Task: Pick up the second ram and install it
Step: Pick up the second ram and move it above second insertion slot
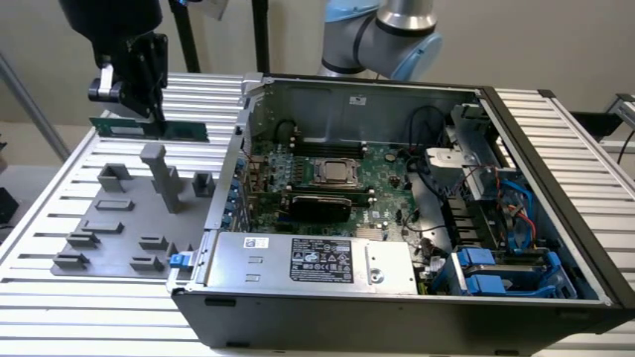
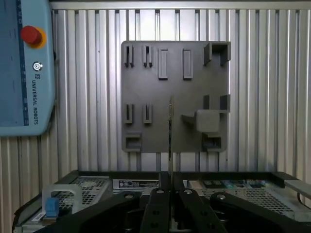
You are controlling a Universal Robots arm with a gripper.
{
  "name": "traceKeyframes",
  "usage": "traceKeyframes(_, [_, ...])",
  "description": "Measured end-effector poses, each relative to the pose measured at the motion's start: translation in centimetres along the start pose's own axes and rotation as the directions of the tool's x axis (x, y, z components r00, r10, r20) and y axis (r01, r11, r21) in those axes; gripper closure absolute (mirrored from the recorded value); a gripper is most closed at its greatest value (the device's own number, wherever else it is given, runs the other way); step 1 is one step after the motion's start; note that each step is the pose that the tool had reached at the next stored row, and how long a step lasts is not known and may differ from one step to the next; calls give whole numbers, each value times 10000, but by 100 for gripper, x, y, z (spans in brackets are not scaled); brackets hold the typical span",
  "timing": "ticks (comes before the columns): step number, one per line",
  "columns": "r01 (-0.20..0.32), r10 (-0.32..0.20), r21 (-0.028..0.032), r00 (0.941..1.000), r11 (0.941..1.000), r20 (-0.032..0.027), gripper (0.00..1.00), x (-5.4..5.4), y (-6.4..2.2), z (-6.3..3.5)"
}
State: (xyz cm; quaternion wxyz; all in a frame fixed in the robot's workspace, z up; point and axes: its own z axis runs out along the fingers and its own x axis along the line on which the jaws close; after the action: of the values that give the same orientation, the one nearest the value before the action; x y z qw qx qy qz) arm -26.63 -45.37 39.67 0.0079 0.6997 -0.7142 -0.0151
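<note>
The second ram point(image 1: 171, 130) is a thin green stick hanging in the air above the far end of the grey holder plate point(image 1: 100, 223), at the exterior view's left. My gripper point(image 1: 151, 111) is shut on its upper edge, holding it level. In the wrist view the ram point(image 2: 170, 133) appears edge-on as a thin line running out from between my closed fingers point(image 2: 160, 204), over the holder plate point(image 2: 175, 63). The open computer case point(image 1: 555, 186) lies to the exterior view's right, with the CPU socket point(image 1: 337, 172) and the black slot rails point(image 1: 317, 201) on its motherboard.
Tall grey holder blocks point(image 1: 163, 178) rise from the plate under the ram. The case's metal wall point(image 1: 243, 134) stands between the plate and the motherboard. A power supply point(image 1: 317, 260) and blue drive bays point(image 1: 496, 271) fill the case's near side. A teach pendant point(image 2: 24, 68) lies on the slatted table.
</note>
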Motion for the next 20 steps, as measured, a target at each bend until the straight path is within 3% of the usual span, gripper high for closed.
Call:
traceKeyframes(8, [2,-2,-1,10000,10000,71,86,-31,-316,-34])
traceKeyframes(20, [7,-7,-4,9997,10000,226,86,-76,-823,-64])
